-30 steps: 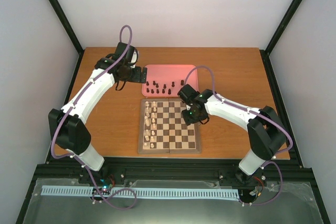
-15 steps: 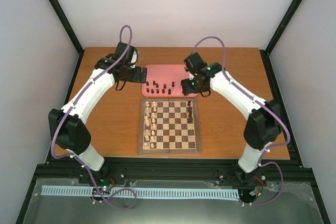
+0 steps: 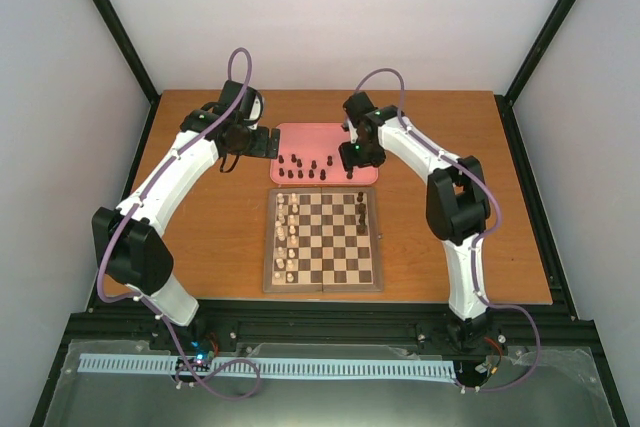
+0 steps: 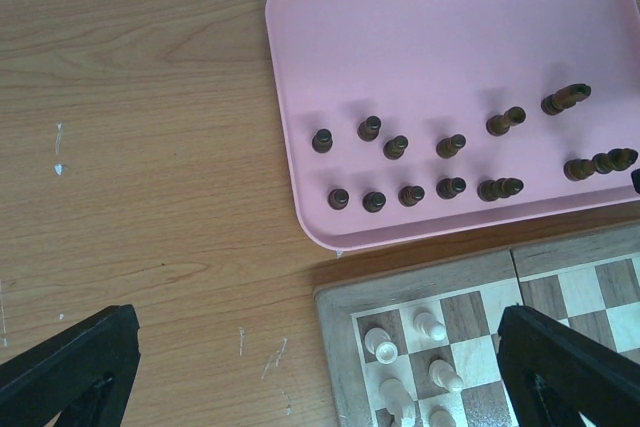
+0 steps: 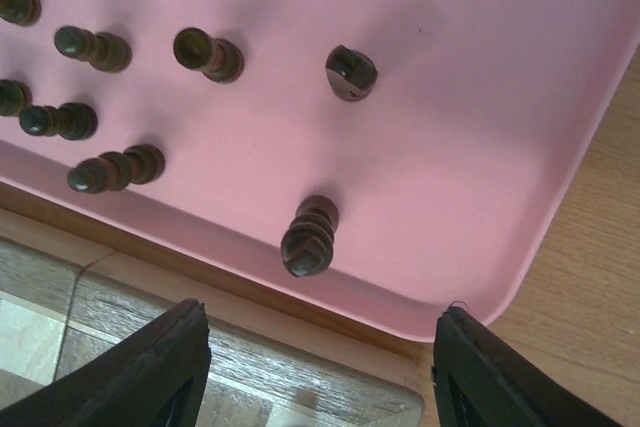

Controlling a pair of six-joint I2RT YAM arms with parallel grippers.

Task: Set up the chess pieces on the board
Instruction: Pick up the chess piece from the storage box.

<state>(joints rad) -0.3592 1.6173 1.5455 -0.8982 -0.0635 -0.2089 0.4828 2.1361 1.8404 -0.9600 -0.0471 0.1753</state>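
Misalignment worries us. Our empty, partly open right gripper [image 5: 320, 362] could topple the dark brown ridged chess piece [image 5: 308, 237] mid-frame.

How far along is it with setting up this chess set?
Past halfway. A few dark pieces stand along the board's right side. The right gripper hangs open over the pink tray, holding nothing. About a dozen dark pieces wait there.

One board [image 3: 322, 288], one pink tray [image 4: 450, 27] holding about thirteen dark chess pieces [image 4: 396, 147].
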